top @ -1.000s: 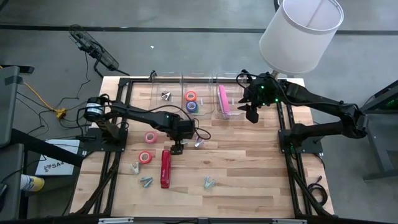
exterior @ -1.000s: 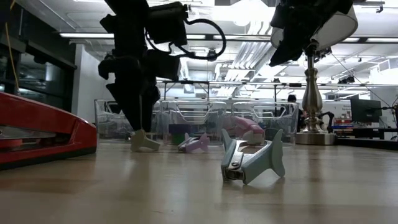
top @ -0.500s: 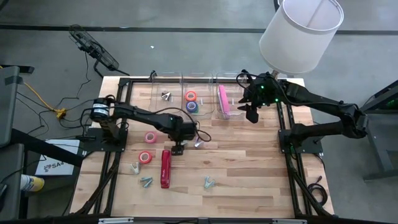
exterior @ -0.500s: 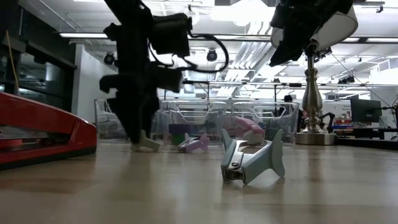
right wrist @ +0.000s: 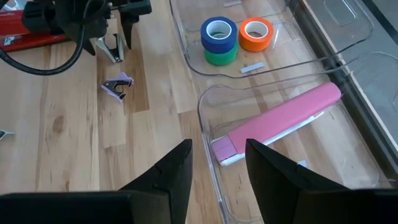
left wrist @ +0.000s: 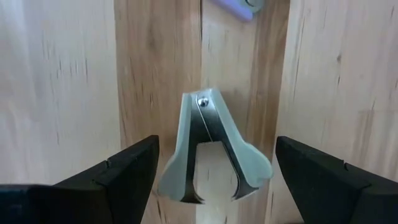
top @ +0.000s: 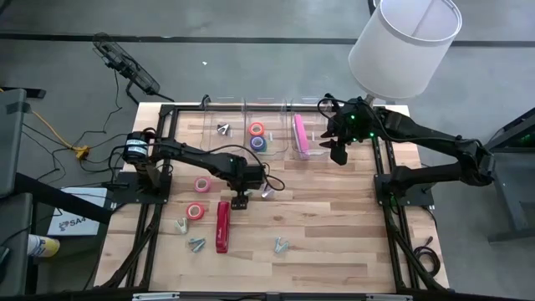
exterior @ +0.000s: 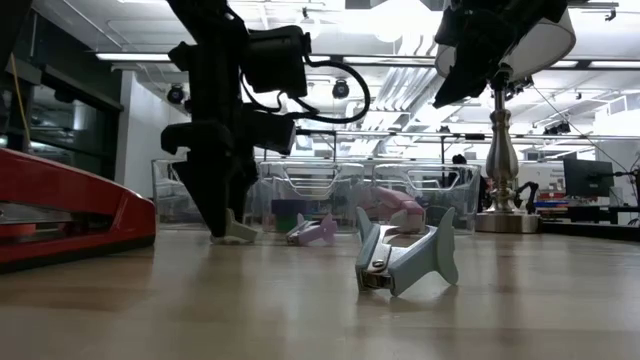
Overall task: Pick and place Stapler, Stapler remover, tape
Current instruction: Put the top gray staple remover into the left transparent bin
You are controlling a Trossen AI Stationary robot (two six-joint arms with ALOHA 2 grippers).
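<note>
A pale green staple remover (left wrist: 211, 149) lies on the wooden table, its hinge toward the right. My left gripper (left wrist: 217, 152) points down over it, open, with one finger on each side and a gap to both. In the high view my left gripper (top: 240, 199) is just beyond the far end of the red stapler (top: 223, 226). Two pink tape rolls (top: 202, 184) lie to its left. My right gripper (right wrist: 214, 165) hovers open and holds nothing, above the clear bin with the pink stapler (right wrist: 280, 121).
Clear bins along the far edge hold a staple remover (top: 223, 129), blue, green and orange tape rolls (right wrist: 219, 31) and the pink stapler. A purple remover (top: 267, 191) lies right of my left gripper. More removers (top: 196, 244) lie near the front edge. A lamp (top: 405, 46) stands at the far right.
My left gripper has sunk a little toward the pale green staple remover and stays open. The remover has kept its place on the table.
</note>
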